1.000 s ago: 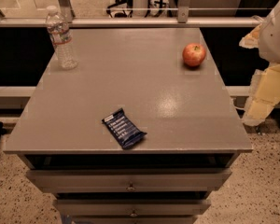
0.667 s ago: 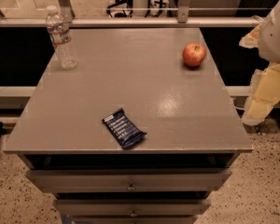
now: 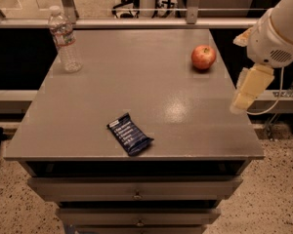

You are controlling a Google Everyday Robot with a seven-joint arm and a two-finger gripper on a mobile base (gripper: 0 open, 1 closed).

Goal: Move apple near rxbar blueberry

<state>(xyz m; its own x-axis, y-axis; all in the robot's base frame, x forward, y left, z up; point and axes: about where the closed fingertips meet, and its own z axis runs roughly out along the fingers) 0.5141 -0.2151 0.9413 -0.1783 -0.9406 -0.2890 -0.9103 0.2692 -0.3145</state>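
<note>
Just right of the table (image 3: 136, 87) — jaws.

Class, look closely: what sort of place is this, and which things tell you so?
Likely a robotics lab or office: a grey drawer cabinet, what look like office-chair bases beyond the rail, and a robot arm whose gripper hangs by the cabinet's right edge.

On the table (image 3: 88, 130) the apple (image 3: 203, 57) lies back right, the bottle (image 3: 65, 40) stands back left, and the bar (image 3: 129, 134) lies near the front. The gripper (image 3: 244, 97) hangs at the right edge.
</note>
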